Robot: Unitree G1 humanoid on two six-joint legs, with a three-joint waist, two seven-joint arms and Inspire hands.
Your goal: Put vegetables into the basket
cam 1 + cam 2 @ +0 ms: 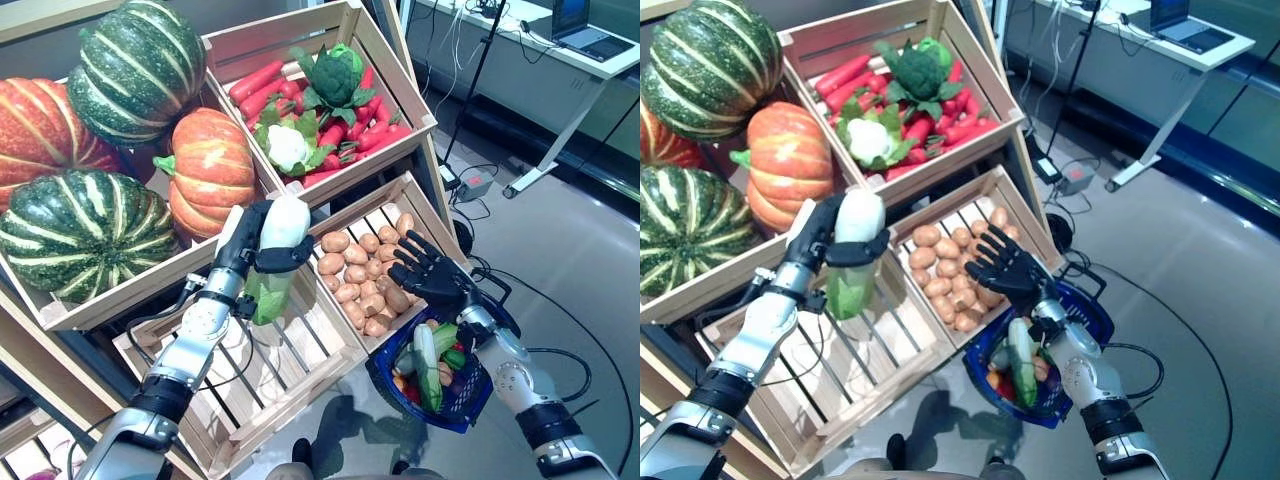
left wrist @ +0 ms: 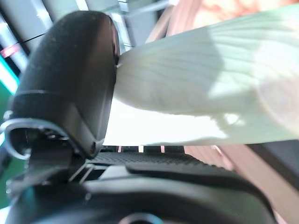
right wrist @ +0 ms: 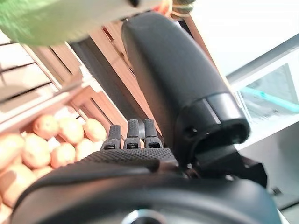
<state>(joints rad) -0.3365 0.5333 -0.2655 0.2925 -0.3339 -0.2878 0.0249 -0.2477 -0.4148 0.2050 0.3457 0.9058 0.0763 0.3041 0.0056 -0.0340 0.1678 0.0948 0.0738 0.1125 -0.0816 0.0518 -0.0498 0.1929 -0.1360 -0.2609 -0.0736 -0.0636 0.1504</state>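
The blue basket (image 1: 455, 395) is the nearest thing, low at the robot's right side, and it stands by itself below the right arm. It already holds several vegetables, among them a long pale green one (image 1: 427, 363). The right robot hand (image 1: 428, 268) is released: its fingers are spread straight over the crate of potatoes (image 1: 365, 275) and grasp nothing.

The left robot hand (image 1: 262, 240) is clenched around a white and green vegetable (image 1: 282, 225), probably a cabbage or a similar leafy one. The white end points up and the green leaves (image 1: 266, 297) hang below the hand. The vegetable is in the air, above the empty slatted crate (image 1: 290, 370) and just in front of the crate with the pumpkins (image 1: 205, 170). It is well apart from the basket, which is on the other side of the potato crate.

Judging from this, the step in hand is the transport: the vegetable is picked and not yet delivered. The next move calls for bringing the left arm across toward the right, until the right hand has closed on the vegetable, and only then releasing the grasp. The basket looks rather full, so the vegetable may have to lie on top of the others.
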